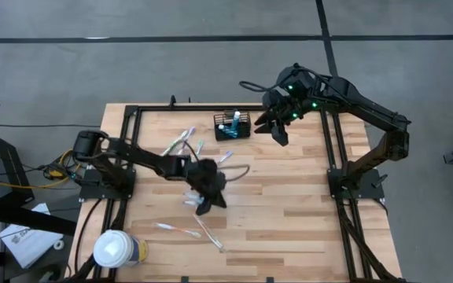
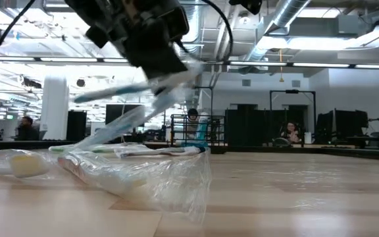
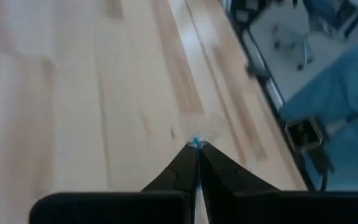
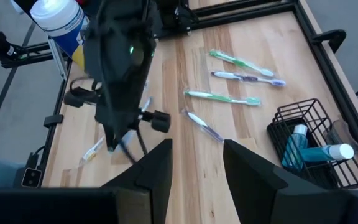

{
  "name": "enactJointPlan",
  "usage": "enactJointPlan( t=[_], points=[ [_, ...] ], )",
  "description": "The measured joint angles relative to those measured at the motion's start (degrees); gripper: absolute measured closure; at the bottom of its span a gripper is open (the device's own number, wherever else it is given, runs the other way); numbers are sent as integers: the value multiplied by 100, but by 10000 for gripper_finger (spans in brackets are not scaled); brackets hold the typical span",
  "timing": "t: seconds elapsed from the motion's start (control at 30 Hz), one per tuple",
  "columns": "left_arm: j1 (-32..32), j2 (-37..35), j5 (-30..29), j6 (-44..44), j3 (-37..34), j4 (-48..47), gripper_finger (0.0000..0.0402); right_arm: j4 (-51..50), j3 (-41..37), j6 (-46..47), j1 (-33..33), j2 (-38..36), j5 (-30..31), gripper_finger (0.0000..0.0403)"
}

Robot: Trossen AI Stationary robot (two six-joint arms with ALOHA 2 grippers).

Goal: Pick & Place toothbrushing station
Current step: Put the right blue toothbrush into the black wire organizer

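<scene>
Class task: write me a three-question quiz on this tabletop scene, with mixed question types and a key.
1. True or false: the left gripper is shut on a wrapped toothbrush.
2. Multiple choice: the wire basket holds A) toothpaste tubes, B) the cup, C) nothing.
3. Fill in: the right gripper hovers, jaws open, beside the ____.

Key: 1 true. 2 A. 3 basket. The white-lidded cup stands at a table corner, on the left arm's side; loose toothbrushes lie on the wood.
</scene>
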Motion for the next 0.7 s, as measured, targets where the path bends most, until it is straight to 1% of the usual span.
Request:
enactJointPlan(
  t=[0.07, 0.2, 0.3, 0.37, 0.47, 0.53, 0.63, 0.7],
  points=[
    [152, -154, -10, -112, -2, 26, 397, 38, 0, 0, 0, 0, -10, 269],
    [388, -276, -7, -308, -6, 392, 399, 38, 0, 0, 0, 0, -35, 269],
    [483, -269, -9, -505, 1, 733, 398, 40, 0, 2, 2, 0, -93, 269],
    [532, -277, -31, -719, -8, 1148, 398, 41, 0, 2, 2, 0, -142, 269],
    [585, -293, -303, -997, -6, 2033, 400, 41, 0, -2, 2, 0, -142, 269],
    [622, -293, -494, -1181, -6, 2408, 400, 41, 0, -51, 2, 0, -142, 269],
    [651, -292, -819, -1226, -4, 2508, 400, 46, 0, -91, 1, 0, -142, 269],
    [652, -289, -876, -1247, -4, 2531, 400, 61, 0, -110, 0, 0, -143, 269]
  ],
)
